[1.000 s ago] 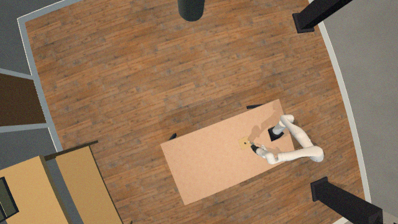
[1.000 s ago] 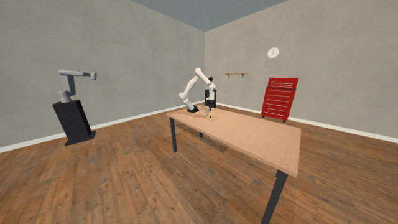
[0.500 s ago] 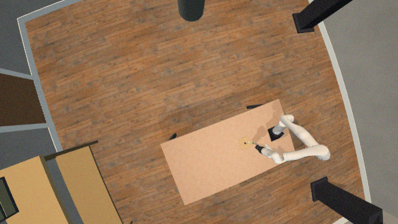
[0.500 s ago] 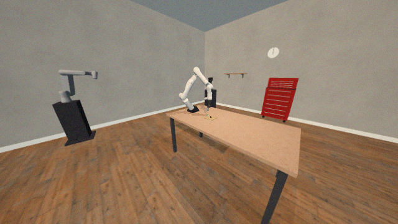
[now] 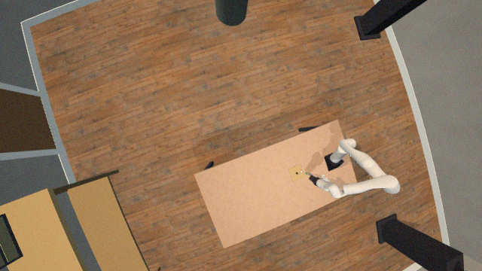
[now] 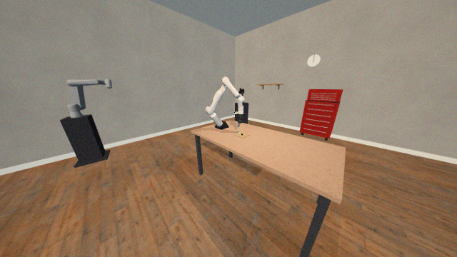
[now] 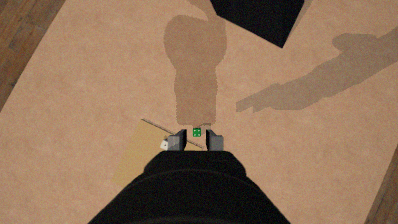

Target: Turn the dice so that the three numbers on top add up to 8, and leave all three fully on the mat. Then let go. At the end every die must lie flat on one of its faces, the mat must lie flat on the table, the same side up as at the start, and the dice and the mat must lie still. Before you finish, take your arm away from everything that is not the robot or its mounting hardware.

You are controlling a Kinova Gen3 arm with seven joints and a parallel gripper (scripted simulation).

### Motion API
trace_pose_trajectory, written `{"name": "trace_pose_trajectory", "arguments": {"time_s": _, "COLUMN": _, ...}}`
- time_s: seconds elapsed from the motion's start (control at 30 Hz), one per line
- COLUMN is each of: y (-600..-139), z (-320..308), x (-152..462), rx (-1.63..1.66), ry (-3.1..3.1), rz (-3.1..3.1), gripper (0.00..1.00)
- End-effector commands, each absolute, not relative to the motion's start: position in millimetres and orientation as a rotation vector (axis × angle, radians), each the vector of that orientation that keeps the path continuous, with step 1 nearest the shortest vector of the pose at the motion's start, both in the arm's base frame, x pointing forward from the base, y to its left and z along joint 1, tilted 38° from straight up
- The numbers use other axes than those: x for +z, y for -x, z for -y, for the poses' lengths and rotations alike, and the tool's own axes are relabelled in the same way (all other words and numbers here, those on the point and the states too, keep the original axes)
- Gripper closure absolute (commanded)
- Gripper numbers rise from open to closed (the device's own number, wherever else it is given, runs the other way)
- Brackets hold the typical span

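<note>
Green die [image 5: 306, 173] [image 6: 238, 132] [image 7: 196, 132] is what you have between the fingers of your pincer [image 5: 309, 175] [image 6: 238, 126] [image 7: 196, 136] in the wrist view, but you aren't gripping it: the pincer stands partly open, with a gap on either side. The face turned to your wrist camera carries four pale pips. From above, it sits just off the tan mat [image 5: 293, 178] [image 6: 243, 136] [image 7: 130, 156], at about three o'clock from it.

On the mat, you have the black die [image 5: 297, 173] [image 6: 242, 134] near the middle and the white die [image 5: 301, 172] [image 7: 164, 145] at about two o'clock from the black one, towards the edge. In the wrist view, a finger partly hides the white die, and one dark pip shows. Their top numbers are too small for you to read with certainty.

Your worktop [image 5: 256, 188] [image 6: 285, 150] [image 7: 90, 100] is a pale, faintly speckled peach on dark legs, with the arm's shadows across it. Around you lies a brown plank floor [image 5: 169, 94] [image 6: 143, 200]. In the exterior view, a red cabinet [image 6: 321, 113] stands at two o'clock from the mat, a round wall clock [image 6: 313, 60] hangs at one o'clock, and a grey arm [image 6: 81, 96] on a black pedestal [image 6: 83, 139] is at ten.
</note>
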State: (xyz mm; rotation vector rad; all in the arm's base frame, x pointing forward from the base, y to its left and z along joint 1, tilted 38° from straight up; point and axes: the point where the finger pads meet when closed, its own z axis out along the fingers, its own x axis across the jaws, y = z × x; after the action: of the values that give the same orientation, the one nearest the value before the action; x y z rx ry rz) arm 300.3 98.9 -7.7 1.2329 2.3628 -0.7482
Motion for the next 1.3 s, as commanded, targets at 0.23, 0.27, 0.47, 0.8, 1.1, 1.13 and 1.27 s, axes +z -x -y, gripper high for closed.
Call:
{"name": "trace_pose_trajectory", "arguments": {"time_s": 0.23, "y": -301.1, "z": -99.2, "x": -6.9, "rx": -0.747, "ry": -1.209, "rz": -2.374, "gripper": 0.36}}
{"name": "trace_pose_trajectory", "arguments": {"time_s": 0.27, "y": -301.1, "z": -99.2, "x": -6.9, "rx": -0.747, "ry": -1.209, "rz": -2.374, "gripper": 0.36}}
{"name": "trace_pose_trajectory", "arguments": {"time_s": 0.47, "y": -301.1, "z": -99.1, "x": -7.1, "rx": -0.747, "ry": -1.209, "rz": -2.374, "gripper": 0.36}}
{"name": "trace_pose_trajectory", "arguments": {"time_s": 0.8, "y": -301.3, "z": -97.2, "x": -9.7, "rx": -0.746, "ry": -1.21, "rz": -2.375, "gripper": 0.36}}
{"name": "trace_pose_trajectory", "arguments": {"time_s": 1.1, "y": -302.1, "z": -91.3, "x": -17.8, "rx": -0.745, "ry": -1.21, "rz": -2.375, "gripper": 0.36}}
{"name": "trace_pose_trajectory", "arguments": {"time_s": 1.13, "y": -302.3, "z": -90.5, "x": -18.9, "rx": -0.745, "ry": -1.21, "rz": -2.375, "gripper": 0.36}}
{"name": "trace_pose_trajectory", "arguments": {"time_s": 1.27, "y": -302.5, "z": -88.7, "x": -21.4, "rx": -0.745, "ry": -1.21, "rz": -2.375, "gripper": 0.36}}
